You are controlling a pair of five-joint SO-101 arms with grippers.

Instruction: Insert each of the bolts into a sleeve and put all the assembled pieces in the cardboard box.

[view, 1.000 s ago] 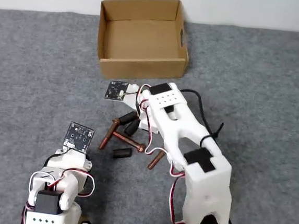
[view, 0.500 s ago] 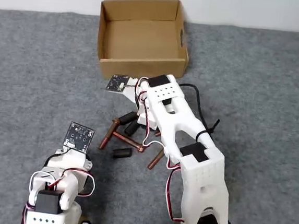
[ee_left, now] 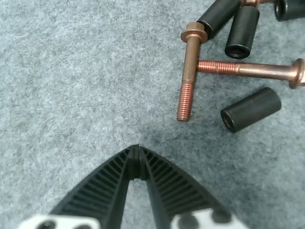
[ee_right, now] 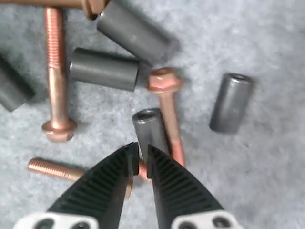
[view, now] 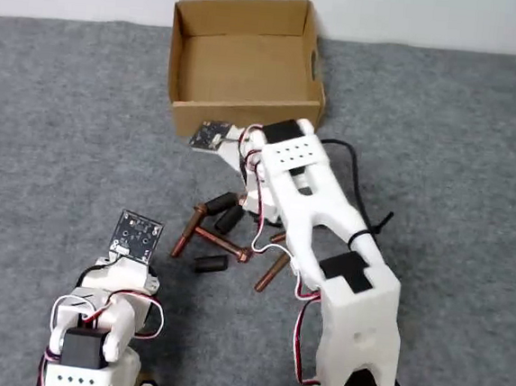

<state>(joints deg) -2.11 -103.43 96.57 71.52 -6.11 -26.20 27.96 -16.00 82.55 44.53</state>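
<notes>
Right gripper (ee_right: 141,151) hangs over the pile, jaws nearly clenched with a thin slit between them, nothing visibly gripped. Left gripper (ee_left: 138,152) is clenched empty, near a copper bolt (ee_left: 188,71) and a loose black sleeve (ee_left: 251,109). Cardboard box (view: 243,119) is empty and nothing is assembled, so this is likely the first pick. Best to open wide before dropping and take the lone sleeve (ee_right: 231,102) lying apart, across its middle, not the crowded sleeve (ee_right: 151,130) touching a bolt shaft (ee_right: 170,119). High view gives the box and arm layout; right wrist view gives that contact.
</notes>
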